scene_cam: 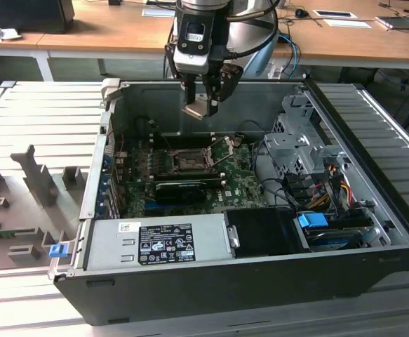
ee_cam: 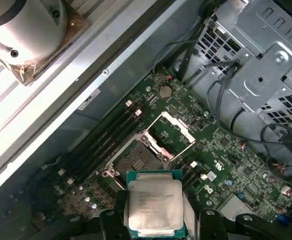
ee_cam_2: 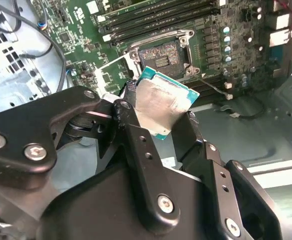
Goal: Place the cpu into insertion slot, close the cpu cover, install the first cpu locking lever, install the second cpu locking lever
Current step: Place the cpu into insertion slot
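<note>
The open computer case (scene_cam: 190, 281) lies on the ridged grey surface (scene_cam: 43, 105), and the green motherboard (scene_cam: 239, 186) covers its floor. Near the middle of the board is the socket (ee_cam: 138, 157), bare and empty. The cpu cover (ee_cam: 177, 124) is flipped up and back, just beside the socket, so nothing has been closed or latched yet.

The gripper (scene_cam: 203, 105) hangs above the socket, well clear of the board, with its two black fingers (ee_cam_2: 123, 107) closed in on opposite edges of the cpu (ee_cam: 153, 205). The pale metal top faces the first wrist view, and in the exterior view the chip looks somewhat tilted rather than level. The chip is in the air — not touching the socket or the cover.

By its look the chip is light, thin and stiff. Its metal top is smooth and likely slick, while its underside contacts and the socket's pins are probably the delicate parts. The edges are the sensible place to hold it — as it is held here — and a skewed or slipping grip is the main risk.
</note>
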{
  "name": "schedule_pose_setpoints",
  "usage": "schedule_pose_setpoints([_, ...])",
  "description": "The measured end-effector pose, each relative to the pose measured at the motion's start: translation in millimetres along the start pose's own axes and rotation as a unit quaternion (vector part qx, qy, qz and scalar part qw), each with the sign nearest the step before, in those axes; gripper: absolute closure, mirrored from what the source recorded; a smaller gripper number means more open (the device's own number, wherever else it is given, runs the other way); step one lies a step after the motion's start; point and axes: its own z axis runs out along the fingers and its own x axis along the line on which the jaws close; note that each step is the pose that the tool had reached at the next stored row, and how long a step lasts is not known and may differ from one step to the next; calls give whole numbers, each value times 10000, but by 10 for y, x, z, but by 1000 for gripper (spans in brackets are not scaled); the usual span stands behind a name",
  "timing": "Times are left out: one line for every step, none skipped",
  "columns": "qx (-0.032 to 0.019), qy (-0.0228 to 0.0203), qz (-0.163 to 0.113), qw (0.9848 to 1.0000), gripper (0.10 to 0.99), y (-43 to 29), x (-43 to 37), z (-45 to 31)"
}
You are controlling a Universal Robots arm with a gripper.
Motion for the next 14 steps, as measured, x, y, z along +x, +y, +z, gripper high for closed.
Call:
schedule_pose_setpoints([-2, -10, 124, 9999, 561, 0, 0, 2])
schedule_pose_setpoints([-2, -15, 192, 9998, 561, 0, 0, 6])
schedule_pose_setpoints([-2, -17, 222, 9998, 561, -1, 0, 18])
schedule_pose_setpoints([7, -13, 225, 9997, 561, -3, 0, 31])
schedule_pose_setpoints([11, -8, 224, 9997, 561, -3, 0, 41])
schedule_pose_setpoints([13, -7, 225, 9997, 561, -4, -1, 44])
schedule_pose_setpoints([14, -8, 225, 9997, 561, -4, 0, 46])
schedule_pose_setpoints([18, -12, 224, 9997, 561, -4, -1, 48])
schedule_pose_setpoints([23, -18, 224, 9997, 561, -4, -2, 49])
schedule_pose_setpoints([24, -20, 242, 9997, 561, -4, -1, 49])
schedule_pose_setpoints([23, -22, 272, 9996, 561, -4, -1, 50])
schedule_pose_setpoints([22, -26, 329, 9995, 561, -4, -1, 51])
schedule_pose_setpoints([21, -30, 383, 9993, 561, -4, -1, 52])
schedule_pose_setpoints([20, -34, 429, 9991, 561, -4, -1, 52])
